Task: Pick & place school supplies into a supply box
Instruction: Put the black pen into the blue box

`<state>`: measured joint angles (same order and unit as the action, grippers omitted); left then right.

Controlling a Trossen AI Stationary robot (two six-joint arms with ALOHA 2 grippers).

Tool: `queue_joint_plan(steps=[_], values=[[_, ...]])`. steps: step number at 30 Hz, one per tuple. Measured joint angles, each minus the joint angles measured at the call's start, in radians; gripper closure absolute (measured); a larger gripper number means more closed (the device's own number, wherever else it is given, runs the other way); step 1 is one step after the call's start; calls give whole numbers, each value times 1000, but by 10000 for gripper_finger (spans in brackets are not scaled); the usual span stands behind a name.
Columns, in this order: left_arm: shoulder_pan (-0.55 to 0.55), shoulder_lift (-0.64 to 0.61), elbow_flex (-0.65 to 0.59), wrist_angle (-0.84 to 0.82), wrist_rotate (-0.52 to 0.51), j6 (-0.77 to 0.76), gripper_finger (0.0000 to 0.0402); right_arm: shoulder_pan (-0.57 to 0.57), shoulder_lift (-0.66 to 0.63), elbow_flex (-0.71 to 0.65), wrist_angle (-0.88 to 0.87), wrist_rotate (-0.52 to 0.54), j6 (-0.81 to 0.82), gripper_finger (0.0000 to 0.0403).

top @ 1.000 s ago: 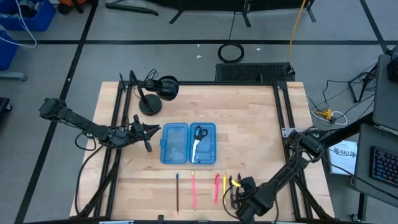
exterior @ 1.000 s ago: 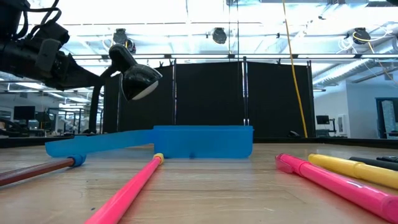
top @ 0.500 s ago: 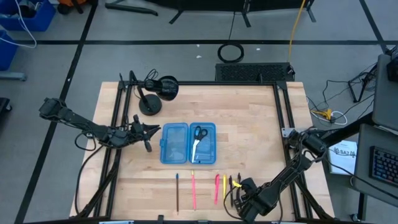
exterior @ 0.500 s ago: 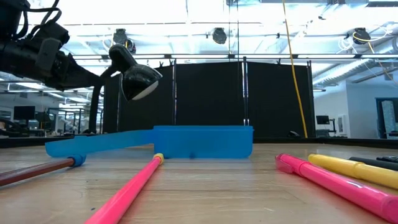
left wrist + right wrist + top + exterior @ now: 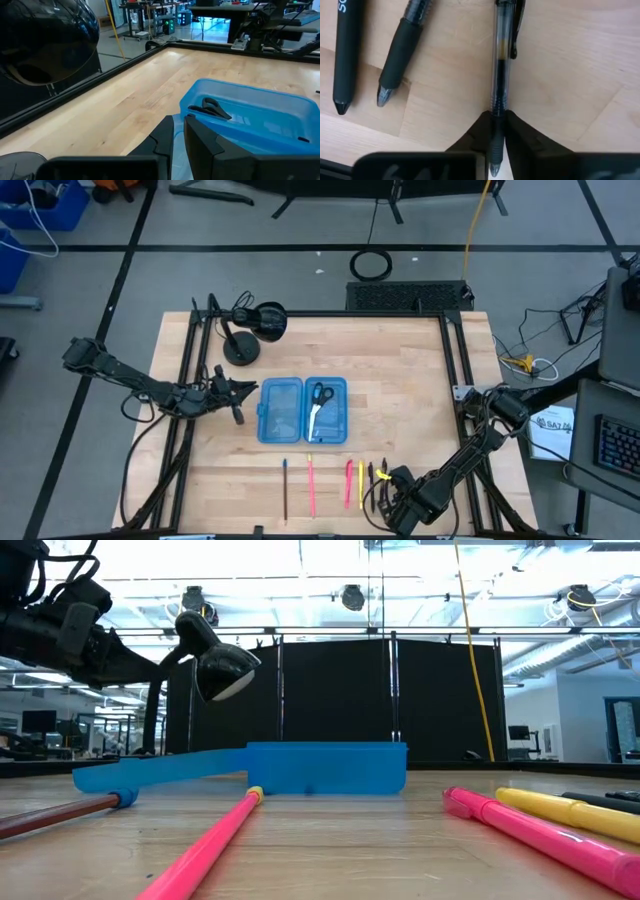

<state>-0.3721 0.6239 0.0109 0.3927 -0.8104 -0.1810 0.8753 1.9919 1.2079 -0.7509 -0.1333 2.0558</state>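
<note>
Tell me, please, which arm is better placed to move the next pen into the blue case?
The right. Its gripper is already closed around a clear pen at the table's front edge, beside the other pens. The left gripper is slightly open and empty at the blue case, away from the pens.

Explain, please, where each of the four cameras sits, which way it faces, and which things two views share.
High view: overhead, straight down on the table, both arms, the pencil case.
Low view: table height, facing the pencil case; an arm upper left.
Left wrist view: behind the left pincer, facing the scissors.
Right wrist view: behind the right pincer, shut on a clear pen.
Shared: the scissors, high and left wrist.
</note>
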Motion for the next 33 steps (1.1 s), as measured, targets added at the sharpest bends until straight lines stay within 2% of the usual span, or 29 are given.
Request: queue_joint_plan(steps=[3, 7, 14, 18, 23, 25, 27, 31, 33], values=[[0, 0, 0, 0, 1, 2, 353, 0, -5, 0, 2, 7, -13, 367], [0, 0, 0, -1, 1, 2, 353, 6, -72, -1, 31, 78, -15, 379], [0, 0, 0, -3, 39, 16, 353, 5, -258, -2, -66, 327, -19, 379], [0, 0, 0, -3, 79, 24, 353, 0, -311, -6, -116, 427, -46, 379], [0, 0, 0, -3, 88, 21, 353, -29, -345, -2, -102, 698, -69, 379], [0, 0, 0, -3, 88, 18, 353, -55, -351, -3, -76, 774, -102, 379], [0, 0, 0, -3, 88, 18, 353, -98, -364, -2, -26, 787, -149, 379], [0, 0, 0, -1, 88, 18, 353, -201, -366, -2, 123, 782, -364, 378], [0, 0, 0, 0, 88, 19, 353, -262, -367, -2, 225, 740, -483, 376]])
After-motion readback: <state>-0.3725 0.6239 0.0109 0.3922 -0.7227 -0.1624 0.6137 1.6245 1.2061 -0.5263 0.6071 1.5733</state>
